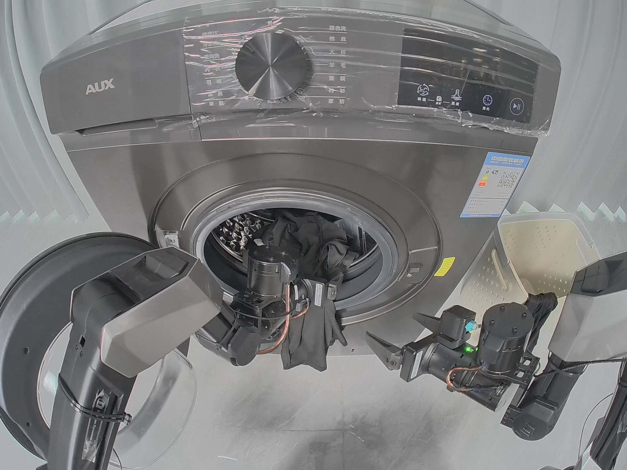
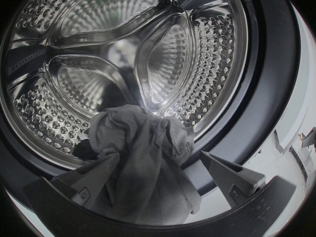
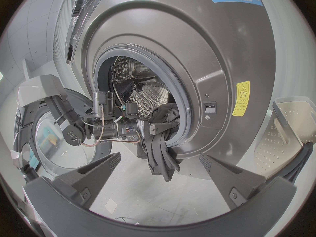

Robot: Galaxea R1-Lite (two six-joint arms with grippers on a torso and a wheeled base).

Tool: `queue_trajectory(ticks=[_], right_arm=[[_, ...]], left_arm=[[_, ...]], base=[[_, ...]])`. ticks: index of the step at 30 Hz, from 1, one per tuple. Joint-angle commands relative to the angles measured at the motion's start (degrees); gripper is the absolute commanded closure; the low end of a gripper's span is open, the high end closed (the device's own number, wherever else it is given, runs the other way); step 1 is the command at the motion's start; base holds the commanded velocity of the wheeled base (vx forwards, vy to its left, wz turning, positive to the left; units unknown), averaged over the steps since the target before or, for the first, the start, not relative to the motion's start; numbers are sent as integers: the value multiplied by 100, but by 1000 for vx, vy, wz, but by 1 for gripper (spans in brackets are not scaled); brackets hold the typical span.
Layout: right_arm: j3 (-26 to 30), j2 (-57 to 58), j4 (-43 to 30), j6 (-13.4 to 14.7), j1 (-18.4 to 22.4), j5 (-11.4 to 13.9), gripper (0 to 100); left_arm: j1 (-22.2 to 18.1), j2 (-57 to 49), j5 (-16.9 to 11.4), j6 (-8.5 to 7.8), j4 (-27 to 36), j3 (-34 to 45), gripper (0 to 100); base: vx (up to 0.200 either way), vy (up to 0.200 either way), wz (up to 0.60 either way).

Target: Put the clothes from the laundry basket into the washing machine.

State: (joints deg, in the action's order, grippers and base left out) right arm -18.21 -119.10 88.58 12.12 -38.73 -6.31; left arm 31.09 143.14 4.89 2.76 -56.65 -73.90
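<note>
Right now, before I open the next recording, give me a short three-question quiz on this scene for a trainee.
1. True or false: the right gripper holds a garment.
2. The dark garment at the mouth of the washing machine is: A) wholly inside, B) hanging out over the edge, C) lying on the floor.
3. Fill in: from the robot's side, the laundry basket stands to the ___ of the machine.

Key: 1 false, it is open and empty. 2 B. 3 right.
</note>
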Motion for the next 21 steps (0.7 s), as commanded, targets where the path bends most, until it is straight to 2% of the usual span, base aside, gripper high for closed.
queue_trajectory(ticks=[1, 12, 13, 18, 21], right_arm=[[11, -8, 2, 10, -29, -1, 0], [2, -8, 10, 10, -29, 7, 0], [2, -8, 10, 10, -29, 7, 0], [2, -8, 10, 10, -29, 7, 0], [11, -8, 10, 10, -29, 7, 0]], left_arm=[[-50, 311, 21, -65, 5, -195, 0], [-199, 618, 39, -91, -74, -327, 0], [-199, 636, 39, -117, -92, -327, 100], [-208, 627, 30, -117, -118, -362, 100], [-217, 654, 65, -29, -391, -784, 100]], base=[[0, 0, 0], [0, 0, 0], [0, 0, 0], [0, 0, 0], [0, 0, 0]])
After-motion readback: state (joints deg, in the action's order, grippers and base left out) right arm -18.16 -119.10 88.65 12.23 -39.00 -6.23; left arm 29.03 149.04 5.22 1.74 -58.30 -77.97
